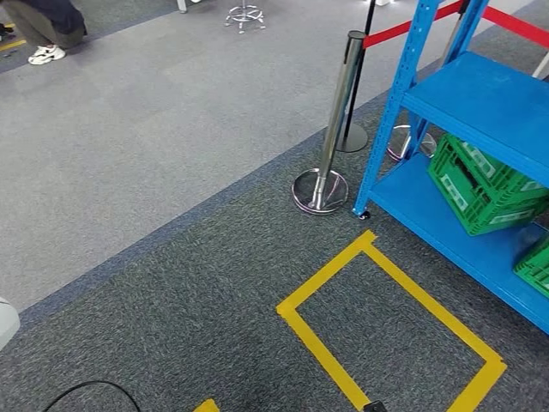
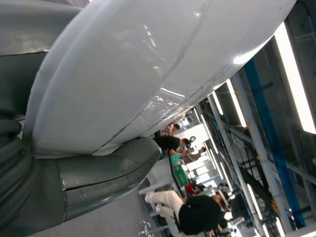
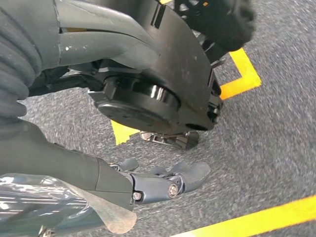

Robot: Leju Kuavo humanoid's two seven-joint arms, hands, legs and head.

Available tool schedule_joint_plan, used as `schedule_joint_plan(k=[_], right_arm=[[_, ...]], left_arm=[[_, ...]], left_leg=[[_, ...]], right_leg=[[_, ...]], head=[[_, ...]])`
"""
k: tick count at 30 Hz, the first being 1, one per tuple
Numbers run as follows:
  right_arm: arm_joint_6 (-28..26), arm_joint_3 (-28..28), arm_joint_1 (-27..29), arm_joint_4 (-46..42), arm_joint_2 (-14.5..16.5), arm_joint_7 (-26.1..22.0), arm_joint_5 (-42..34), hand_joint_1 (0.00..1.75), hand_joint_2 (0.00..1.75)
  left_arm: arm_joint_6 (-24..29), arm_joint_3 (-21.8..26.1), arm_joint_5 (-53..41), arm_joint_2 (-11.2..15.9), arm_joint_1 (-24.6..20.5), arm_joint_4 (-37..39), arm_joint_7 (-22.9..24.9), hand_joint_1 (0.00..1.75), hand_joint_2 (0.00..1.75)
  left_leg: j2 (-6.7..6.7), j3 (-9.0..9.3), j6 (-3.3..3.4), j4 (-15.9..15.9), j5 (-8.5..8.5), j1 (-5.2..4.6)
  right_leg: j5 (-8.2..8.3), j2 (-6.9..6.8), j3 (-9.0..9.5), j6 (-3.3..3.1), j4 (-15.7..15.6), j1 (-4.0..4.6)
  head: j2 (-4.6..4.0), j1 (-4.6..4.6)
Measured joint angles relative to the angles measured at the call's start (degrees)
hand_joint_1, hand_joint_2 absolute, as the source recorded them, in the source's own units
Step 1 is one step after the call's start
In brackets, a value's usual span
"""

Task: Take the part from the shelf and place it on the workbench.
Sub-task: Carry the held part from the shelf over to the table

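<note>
At the right edge of the head view we see the blue shelf (image 1: 479, 103), and on its lower board, at right of centre, a green crate (image 1: 482, 184) standing upright, with a second green crate (image 1: 536, 264) at the far right edge. We cannot tell which item is the part. A steel stanchion (image 1: 336, 120) stands just left of the shelf leg, and yellow floor tape (image 1: 389, 322) outlines a square at lower centre. In the right wrist view our right hand (image 3: 156, 180) hangs above the carpet, fingers extended and grasping nothing. In the left wrist view our left hand (image 2: 93, 173) is a thumb beneath a pale cover; we cannot tell its state.
</note>
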Motion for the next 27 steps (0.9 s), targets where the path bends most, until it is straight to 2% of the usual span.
schedule_joint_plan(k=[2,7,9,10,11,12,13,14,15,16,17,18,19,21,22,23,24,25,26,27], right_arm=[[0.10,-0.04,-0.15,0.09,0.00,0.05,0.07,0.00,1.75],[0.14,-0.05,-0.16,0.11,0.00,0.07,0.07,0.00,1.75],[0.29,-0.11,-0.34,0.25,0.00,0.17,0.48,0.00,1.75],[0.35,-0.20,-0.49,0.40,0.00,0.27,0.78,0.00,1.75],[0.41,-0.30,-0.71,0.59,0.00,0.40,1.19,0.00,1.75],[0.40,-0.39,-0.79,0.77,0.00,0.56,1.49,0.00,1.75],[0.39,-0.50,-0.86,0.98,0.00,0.71,1.78,0.00,1.75],[0.38,-0.56,-0.88,1.12,0.00,0.79,2.01,0.00,1.75],[0.34,-0.62,-0.83,1.22,0.00,0.83,2.19,0.00,1.75],[0.33,-0.70,-0.86,1.29,-0.01,0.80,2.38,0.00,1.75],[0.32,-0.76,-0.87,1.34,-0.01,0.75,2.58,0.00,1.75],[0.31,-0.82,-0.86,1.38,-0.01,0.73,2.78,0.00,1.75],[0.29,-0.87,-0.84,1.44,-0.01,0.72,2.92,0.00,1.75],[0.26,-0.95,-0.81,1.51,-0.01,0.66,3.01,0.00,1.75],[0.25,-1.01,-0.86,1.53,-0.01,0.60,3.07,0.00,1.75],[0.25,-1.06,-0.91,1.54,-0.01,0.45,3.17,0.00,1.75],[0.29,-1.10,-0.98,1.57,0.00,0.27,3.45,0.00,1.75],[0.38,-1.13,-1.02,1.65,0.00,0.05,3.89,0.00,1.75],[0.46,-1.19,-1.06,1.79,0.00,-0.25,4.52,0.00,1.75],[0.55,-1.28,-1.18,2.02,0.00,-0.64,5.34,0.00,1.75]], left_arm=[[0.08,0.00,0.02,0.04,0.00,0.00,0.00,1.75,1.75],[0.09,0.00,0.02,0.05,0.00,0.00,-0.01,1.75,1.75],[0.28,-0.01,0.10,0.14,-0.08,0.00,-0.15,1.75,1.75],[0.50,-0.02,0.19,0.20,-0.09,0.00,-0.32,1.75,1.75],[0.84,-0.05,0.26,0.28,-0.10,-0.01,-0.56,1.75,1.75],[1.27,-0.06,0.38,0.31,-0.11,-0.01,-0.80,1.75,1.75],[1.81,-0.07,0.60,0.34,-0.09,-0.01,-1.16,1.75,1.75],[2.26,-0.08,0.78,0.35,-0.11,-0.01,-1.46,1.75,1.75],[2.59,-0.07,0.98,0.31,-0.14,-0.01,-1.73,1.75,1.75],[2.79,-0.07,1.14,0.26,-0.13,0.00,-1.94,1.75,1.75],[2.93,-0.06,1.24,0.21,-0.18,0.00,-2.02,1.75,1.75],[3.05,-0.05,1.36,0.18,-0.23,0.00,-2.09,1.75,1.75],[3.21,-0.04,1.48,0.16,-0.26,0.00,-2.16,1.75,1.75],[3.46,-0.03,1.63,0.09,-0.19,-0.01,-2.33,1.75,1.75],[3.56,0.01,1.68,0.06,-0.13,-0.01,-2.42,1.75,1.75],[3.65,0.07,1.70,0.03,-0.12,-0.01,-2.50,1.75,1.75],[3.71,0.15,1.76,0.03,-0.15,-0.01,-2.57,1.75,1.75],[3.76,0.22,1.87,0.03,-0.16,-0.01,-2.64,1.75,1.75],[3.78,0.31,2.04,0.04,-0.13,-0.01,-2.73,1.75,1.75],[3.75,0.47,2.33,0.04,0.01,0.00,-2.83,1.75,1.75]], left_leg=[[0.25,1.72,0.01,-2.97,1.40,0.03],[0.32,1.97,0.02,-3.42,1.58,0.03],[2.35,4.59,0.24,-8.10,2.47,-0.20],[2.96,5.64,0.63,-10.22,2.95,-0.40],[3.14,6.67,1.39,-12.52,3.63,-0.52],[1.84,6.42,2.21,-12.73,3.98,-0.67],[-0.01,6.18,2.96,-12.85,4.37,-0.75],[-1.66,6.10,3.44,-12.96,4.61,-0.81],[-3.11,5.99,3.51,-12.75,4.59,-0.92],[-4.13,5.96,3.40,-12.54,4.52,-0.90],[-4.85,5.80,3.21,-12.25,4.42,-0.92],[-5.49,5.52,2.95,-12.06,4.41,-0.86],[-6.17,5.16,2.61,-11.92,4.49,-0.73],[-7.64,4.53,1.87,-11.84,4.77,-0.40],[-7.46,4.24,1.57,-11.47,4.58,-0.36],[-6.36,3.64,1.32,-10.24,3.80,-0.42],[-4.71,2.57,1.08,-7.88,2.40,-0.48],[-2.72,1.00,0.84,-4.48,0.58,-0.53],[-1.43,-0.95,0.59,-0.36,-1.32,-0.45],[-0.82,-2.60,0.38,3.11,-2.60,-0.33]], right_leg=[[-0.04,-0.44,0.07,0.06,0.00,0.00],[-0.04,-0.49,0.09,0.07,0.00,0.00],[-0.17,-1.05,0.60,0.30,0.03,0.18],[-0.20,-1.55,0.88,0.60,0.06,0.29],[-0.70,-1.42,0.93,1.15,0.44,0.32],[-2.91,-0.10,-1.28,1.58,4.96,0.28],[-4.16,1.28,-3.22,1.89,8.75,0.21],[-4.66,3.02,-4.64,2.00,11.22,0.13],[-3.98,4.52,-5.19,1.79,11.92,0.13],[-1.73,6.01,-3.48,1.57,7.93,0.04],[-0.44,7.70,-1.91,1.46,4.28,-0.11],[0.06,9.08,-0.78,1.40,2.08,-0.18],[-0.14,9.91,-0.32,1.35,1.30,-0.18],[-0.02,8.81,0.00,1.08,1.01,-0.05],[0.10,7.95,0.08,0.82,0.81,-0.08],[0.18,7.01,0.21,0.54,0.59,-0.15],[0.22,6.00,0.34,0.28,0.39,-0.22],[0.16,5.04,0.44,0.11,0.33,-0.14],[0.07,4.03,0.45,-0.03,0.33,-0.05],[-0.03,3.03,0.40,-0.09,0.34,0.03]], head=[[0.00,0.01],[0.00,-0.01],[0.00,-0.02],[0.00,0.07],[0.00,0.20],[0.01,0.41],[0.01,0.63],[0.02,0.76],[0.02,0.85],[0.02,0.84],[0.02,0.78],[0.02,0.75],[0.02,0.69],[0.02,0.68],[0.02,0.65],[0.01,0.53],[0.01,0.40],[0.01,0.28],[0.00,0.19],[0.00,0.20]])
